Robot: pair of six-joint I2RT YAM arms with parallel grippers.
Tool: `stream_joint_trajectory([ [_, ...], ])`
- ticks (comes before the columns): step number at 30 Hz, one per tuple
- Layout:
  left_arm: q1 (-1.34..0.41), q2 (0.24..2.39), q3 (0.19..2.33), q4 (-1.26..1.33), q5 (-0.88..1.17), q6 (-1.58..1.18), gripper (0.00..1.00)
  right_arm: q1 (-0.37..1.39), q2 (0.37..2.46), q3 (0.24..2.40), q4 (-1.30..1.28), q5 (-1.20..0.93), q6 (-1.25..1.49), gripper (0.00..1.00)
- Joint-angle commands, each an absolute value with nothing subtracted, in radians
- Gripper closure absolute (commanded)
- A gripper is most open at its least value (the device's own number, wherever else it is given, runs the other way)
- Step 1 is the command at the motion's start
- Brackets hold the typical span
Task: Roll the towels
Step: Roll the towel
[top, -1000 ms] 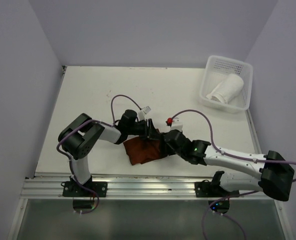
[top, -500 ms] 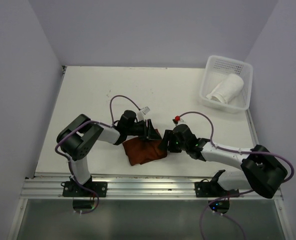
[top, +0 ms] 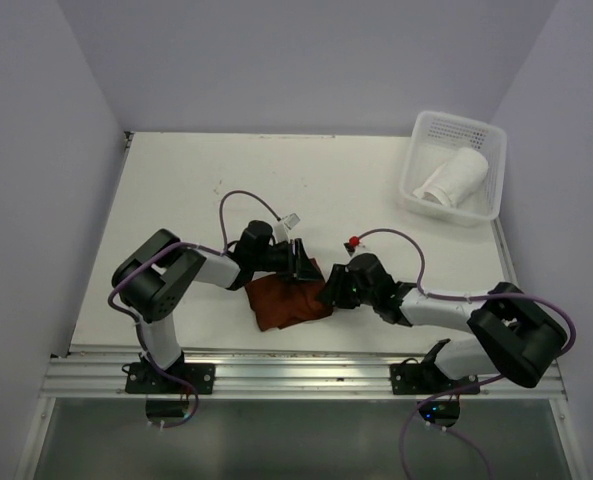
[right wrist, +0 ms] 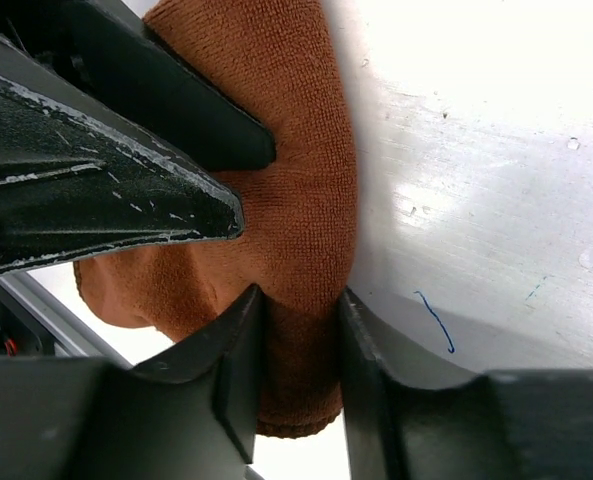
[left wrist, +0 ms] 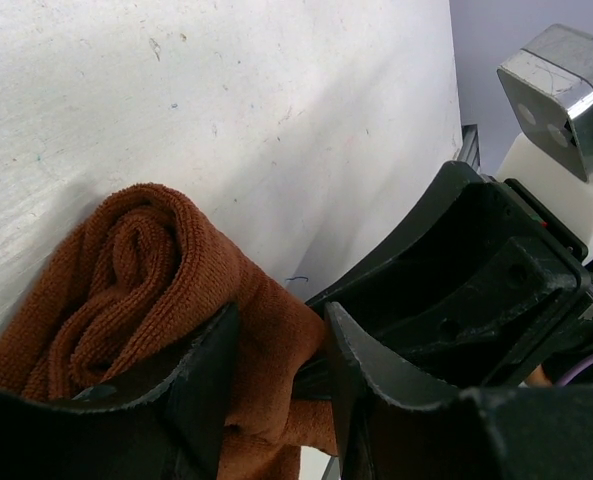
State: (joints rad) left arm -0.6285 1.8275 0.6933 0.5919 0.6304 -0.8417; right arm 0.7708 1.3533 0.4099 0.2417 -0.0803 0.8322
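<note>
**White table (top: 376,180), near edge: both arms are closing on the rust-brown towel (top: 281,305)**

You are watching the right arm folding in. Over the last second its elbow has been drawing slightly in, and the right gripper (right wrist: 298,300) has been lowering onto the right end of the cloth with its jaws narrowing. They are now pinching a fold of the towel, with cloth filling the gap between them.

The left gripper (left wrist: 276,325) is keeping its place on the far side of the bundle. It too is clamping a fold of the towel, and the two grippers are sitting almost touching.

The rust-brown towel is lying bunched between the two arms. One end is showing a loose spiral in the left wrist view, so it is not yet looking like a tidy roll. The white towel (top: 454,178) is resting rolled inside the perforated basket (top: 461,130) at the far right corner, so that half is looking finished.

With both grippers now biting, I am judging that you are getting ready to turn or tuck the brown bundle. You should be watching that the crowded fingers are not fouling each other.
</note>
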Motion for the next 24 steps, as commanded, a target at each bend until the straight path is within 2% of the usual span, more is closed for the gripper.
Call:
stream_joint_trajectory([
  [1, -0.618, 1.813, 0.686, 0.511, 0.589, -0.790, 0.55, 0.772, 1.355, 0.370, 0.212, -0.109, 0.812, 0.67],
  [6, -0.615, 1.758, 0.712, 0.448, 0.560, -0.767, 0.54, 0.778, 1.342, 0.379, 0.180, -0.095, 0.769, 0.88],
  [8, -0.614, 1.737, 0.730, 0.411, 0.543, -0.755, 0.50, 0.784, 1.339, 0.393, 0.163, -0.084, 0.736, 0.94],
  [9, -0.614, 1.715, 0.736, 0.397, 0.535, -0.750, 0.48, 0.791, 1.338, 0.400, 0.143, -0.072, 0.727, 1.00],
  [12, -0.609, 1.677, 0.764, 0.351, 0.514, -0.738, 0.43, 0.808, 1.332, 0.445, 0.083, -0.023, 0.687, 1.00],
  [16, -0.606, 1.635, 0.793, 0.301, 0.485, -0.721, 0.30, 0.819, 1.296, 0.475, 0.026, 0.021, 0.660, 1.00],
  [24, -0.600, 1.582, 0.805, 0.256, 0.462, -0.716, 0.16, 0.874, 1.281, 0.544, -0.096, 0.136, 0.614, 1.00],
])
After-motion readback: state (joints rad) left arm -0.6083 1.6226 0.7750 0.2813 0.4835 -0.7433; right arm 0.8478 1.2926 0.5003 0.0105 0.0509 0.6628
